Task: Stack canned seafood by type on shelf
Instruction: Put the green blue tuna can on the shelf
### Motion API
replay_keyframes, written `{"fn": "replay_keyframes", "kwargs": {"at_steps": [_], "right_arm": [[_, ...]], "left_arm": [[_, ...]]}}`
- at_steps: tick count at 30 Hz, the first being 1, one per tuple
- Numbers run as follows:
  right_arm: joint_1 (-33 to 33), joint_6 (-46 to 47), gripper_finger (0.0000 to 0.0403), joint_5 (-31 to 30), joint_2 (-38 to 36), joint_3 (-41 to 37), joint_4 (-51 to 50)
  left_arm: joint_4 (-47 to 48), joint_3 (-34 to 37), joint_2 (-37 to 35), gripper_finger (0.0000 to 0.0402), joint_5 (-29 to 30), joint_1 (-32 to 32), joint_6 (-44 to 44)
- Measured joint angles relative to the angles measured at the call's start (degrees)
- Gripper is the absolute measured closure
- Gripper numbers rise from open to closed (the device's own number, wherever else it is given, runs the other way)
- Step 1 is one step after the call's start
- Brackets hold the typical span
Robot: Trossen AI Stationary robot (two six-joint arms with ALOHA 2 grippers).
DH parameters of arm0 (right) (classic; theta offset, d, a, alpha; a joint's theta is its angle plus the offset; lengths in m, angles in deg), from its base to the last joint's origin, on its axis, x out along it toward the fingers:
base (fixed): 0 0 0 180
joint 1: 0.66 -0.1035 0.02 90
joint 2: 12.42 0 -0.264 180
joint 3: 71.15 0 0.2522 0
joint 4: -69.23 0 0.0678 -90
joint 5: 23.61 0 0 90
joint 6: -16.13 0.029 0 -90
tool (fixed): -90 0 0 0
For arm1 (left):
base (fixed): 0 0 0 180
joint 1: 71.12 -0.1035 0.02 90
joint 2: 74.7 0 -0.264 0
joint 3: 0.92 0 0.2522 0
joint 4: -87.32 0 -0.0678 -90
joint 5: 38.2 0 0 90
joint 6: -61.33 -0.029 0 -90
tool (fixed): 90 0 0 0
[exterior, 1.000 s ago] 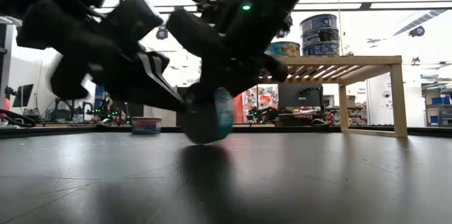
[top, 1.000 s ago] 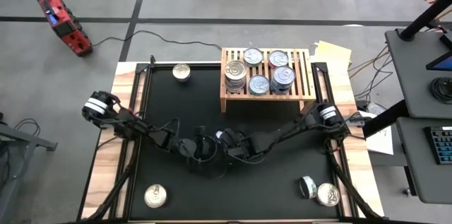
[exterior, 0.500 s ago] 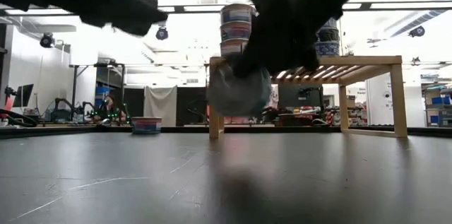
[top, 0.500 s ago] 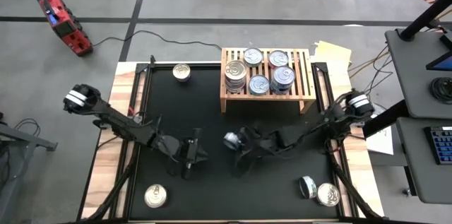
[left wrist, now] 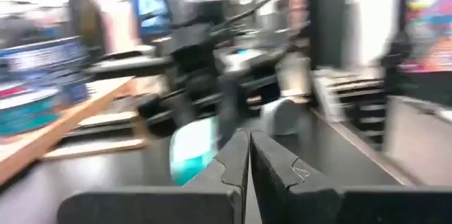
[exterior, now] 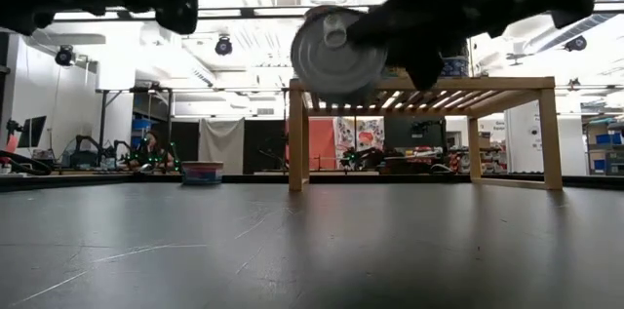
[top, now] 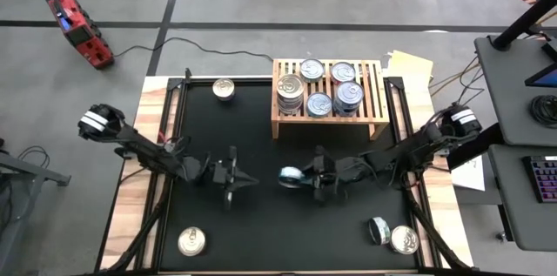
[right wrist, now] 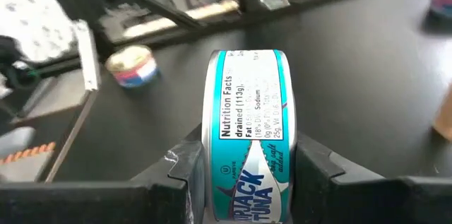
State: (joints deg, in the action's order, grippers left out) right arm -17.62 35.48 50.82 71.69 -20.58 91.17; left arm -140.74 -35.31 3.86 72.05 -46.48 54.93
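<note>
The teal-labelled tin (right wrist: 246, 139) is up off the black mat (top: 261, 128), pinched on edge between the 2 fingers of the right gripper (top: 306, 177), its silver lid (exterior: 334, 51) turned sideways toward the low camera and level with the top of the wooden shelf (top: 375, 95). To finish this well, I'd say the tin needs rolling flat, lid up, before it travels over the slats, and it should come down squarely on a stack of its own kind, since 1 tall stack (top: 291, 93) and several blue tins (top: 348, 96) already crowd the rack. A tilted release could topple those neighbours. The right arm reaches in low from the table's right edge, stretched toward the middle just in front of the shelf. The left gripper (top: 237, 178) hovers over the mat's middle-left with its fingers pressed together and empty, well apart from the tin.
</note>
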Motion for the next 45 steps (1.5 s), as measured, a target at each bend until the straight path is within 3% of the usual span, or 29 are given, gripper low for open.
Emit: {"fn": "replay_keyframes", "kwargs": {"at_steps": [5, 8, 15, 24, 31, 37, 45], "right_arm": [[1.3, -5.2, 0.0274, 7.5, -4.3, -2.8, 2.0], [2.3, -7.0, 0.0274, 10.9, -7.8, -4.2, 2.4], [2.5, -10.0, 0.0274, 11.5, -11.7, -7.2, 4.2], [2.5, -12.0, 0.0274, 8.7, -10.2, -7.8, 6.1], [2.5, -19.3, 0.0274, 8.0, -10.0, -6.6, 6.2], [1.9, -22.5, 0.0274, 8.5, -10.0, -6.4, 6.2], [0.6, -24.9, 0.0274, 11.3, -10.0, -6.4, 6.2]], "left_arm": [[-0.6, -3.9, 4.3, 0.0401, 14.9, -0.2, -1.5], [0.5, -7.6, 7.2, 0.0400, 20.3, -0.4, 0.5], [5.9, -12.9, 12.8, 0.0354, 15.4, -1.4, 5.0], [6.1, -13.9, 14.1, 0.0232, 13.4, -1.7, 9.8], [5.4, -15.3, 15.4, 0.0154, 11.6, -1.8, 11.4], [5.4, -18.8, 18.4, 0.0127, 12.1, -2.4, 10.0], [5.3, -22.9, 21.6, 0.0125, 12.0, -3.1, 6.2]]}}
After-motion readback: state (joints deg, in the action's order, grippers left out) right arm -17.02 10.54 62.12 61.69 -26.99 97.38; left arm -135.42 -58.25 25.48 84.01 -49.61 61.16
